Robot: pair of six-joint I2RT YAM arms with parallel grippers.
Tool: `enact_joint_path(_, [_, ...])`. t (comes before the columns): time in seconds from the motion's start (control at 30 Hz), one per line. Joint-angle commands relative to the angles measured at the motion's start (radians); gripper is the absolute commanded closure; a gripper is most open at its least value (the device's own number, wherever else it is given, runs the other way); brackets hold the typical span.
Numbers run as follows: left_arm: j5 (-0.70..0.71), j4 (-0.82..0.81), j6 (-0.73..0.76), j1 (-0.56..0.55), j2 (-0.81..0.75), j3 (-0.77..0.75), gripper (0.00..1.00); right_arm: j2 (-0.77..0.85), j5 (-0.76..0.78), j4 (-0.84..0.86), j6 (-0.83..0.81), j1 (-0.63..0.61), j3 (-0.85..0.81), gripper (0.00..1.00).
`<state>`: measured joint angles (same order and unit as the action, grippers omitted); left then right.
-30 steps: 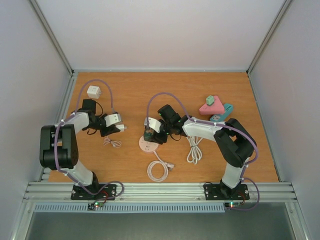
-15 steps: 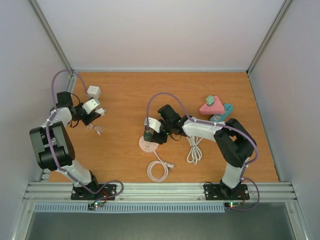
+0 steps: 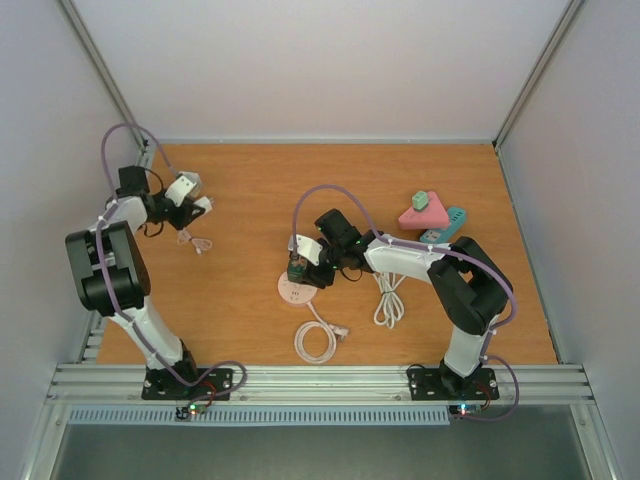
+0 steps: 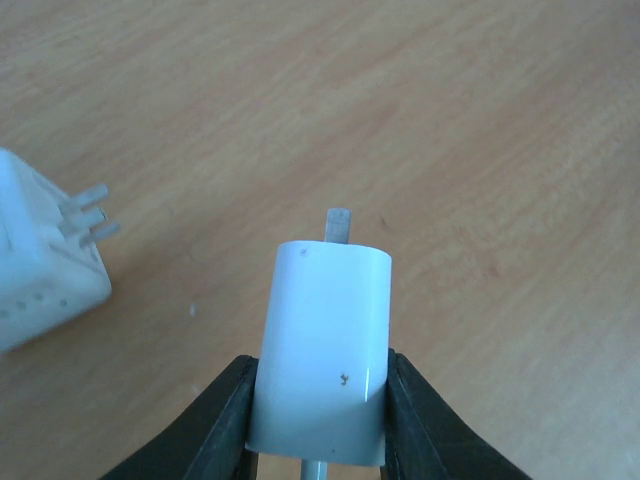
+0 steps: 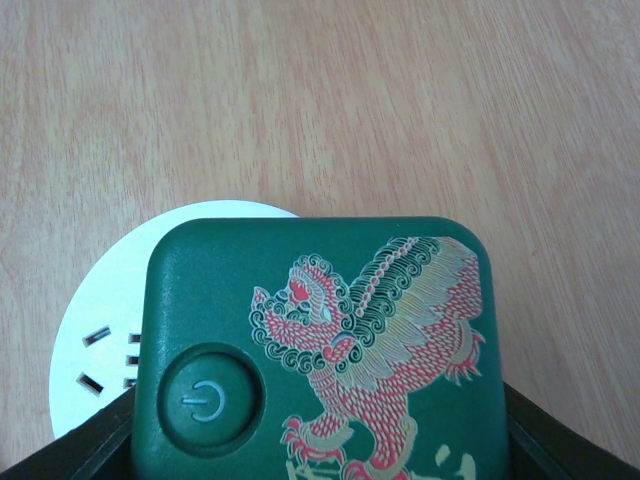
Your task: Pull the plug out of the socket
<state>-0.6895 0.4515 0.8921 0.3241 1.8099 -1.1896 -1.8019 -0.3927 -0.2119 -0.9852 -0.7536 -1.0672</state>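
The right gripper [image 5: 320,437] clamps a green block [image 5: 320,320] over the round white socket [image 5: 95,330]; well left of it, the left gripper [image 4: 322,402] pinches a white plug [image 4: 325,340]

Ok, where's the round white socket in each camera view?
Top external: the round white socket sits mid-table, just below the green block.
Left wrist: not in it.
Right wrist: left side, peeking from behind the green block.
Shared landmark: the green block.

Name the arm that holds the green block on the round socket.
Right. The right pincer grips the green block on the socket. The left pincer is far off, holding a white plug.
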Motion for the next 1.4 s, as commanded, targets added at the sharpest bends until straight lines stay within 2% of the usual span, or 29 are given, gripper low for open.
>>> enact_joint_path(0.0, [-0.014, -0.059, -0.131, -0.039, 0.069, -0.110, 0.77, -0.031, 0.030, -0.138, 0.017, 0.002, 0.013, 0.80])
enact_joint_path(0.53, [0.043, -0.025, -0.345, -0.159, 0.315, -0.419, 0.74, -0.046, 0.033, -0.133, 0.023, 0.003, 0.008, 0.79])
enact_joint_path(0.93, [0.055, 0.094, -0.391, -0.179, 0.508, -0.634, 0.71, -0.039, 0.035, -0.129, 0.037, 0.003, 0.006, 0.77])
enact_joint_path(1.13, [0.063, 0.152, -0.423, -0.179, 0.569, -0.716, 0.61, -0.045, 0.035, -0.133, 0.042, 0.003, 0.000, 0.74])
enact_joint_path(1.27, [0.069, 0.169, -0.416, -0.179, 0.567, -0.719, 0.39, -0.040, 0.037, -0.129, 0.045, 0.003, 0.000, 0.70])
enact_joint_path(1.37, [0.073, 0.156, -0.417, -0.179, 0.536, -0.700, 0.28, -0.033, 0.036, -0.127, 0.048, 0.002, -0.001, 0.62])
